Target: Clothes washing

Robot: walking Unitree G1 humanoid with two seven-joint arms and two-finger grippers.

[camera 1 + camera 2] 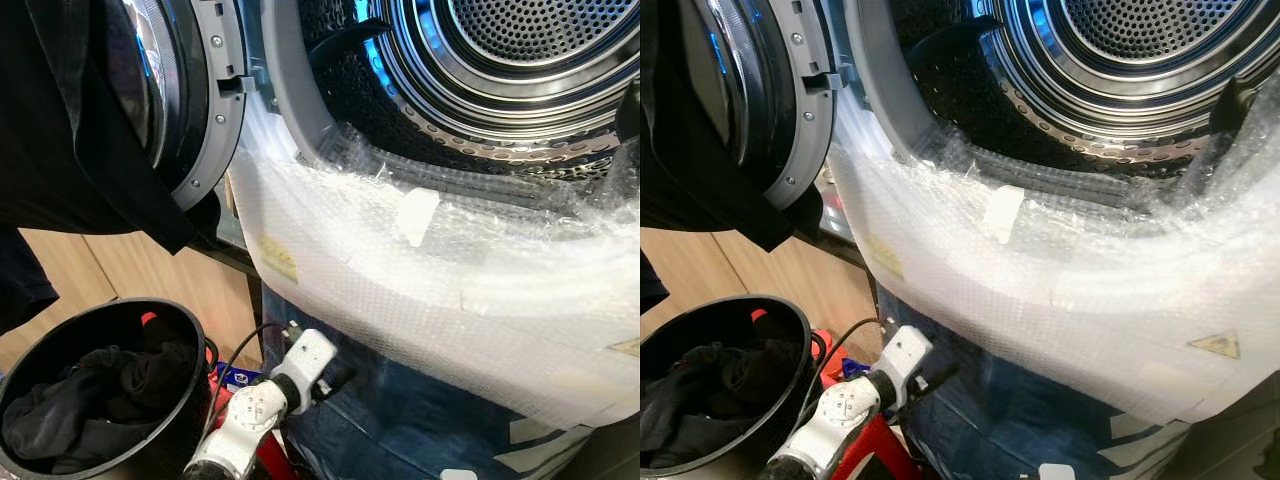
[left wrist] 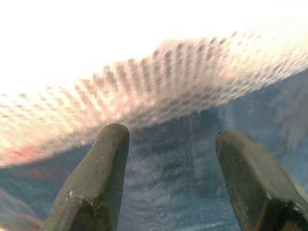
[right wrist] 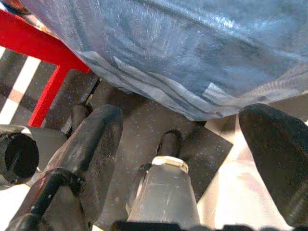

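The washer (image 1: pixel 420 270) stands with its door (image 1: pixel 190 110) swung wide, so the drum (image 1: pixel 500 60) is ready for loading. Left of the washer and lower, the bucket (image 1: pixel 170 330) holds the dark clothes (image 1: pixel 90 400), within reach for loading; another dark garment (image 1: pixel 70 130) hangs over the door. The left gripper (image 2: pixel 168 163) sits low against the washer's blue-wrapped front, fingers spread, holding nothing. The right gripper (image 3: pixel 183 144) hangs under the washer's front, fingers parted and empty, likely idle.

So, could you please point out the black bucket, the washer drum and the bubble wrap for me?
black bucket (image 1: pixel 190 330): left eye view, rim.
washer drum (image 1: pixel 530 25): left eye view, perforated back wall.
bubble wrap (image 1: pixel 400 300): left eye view, front sheet.
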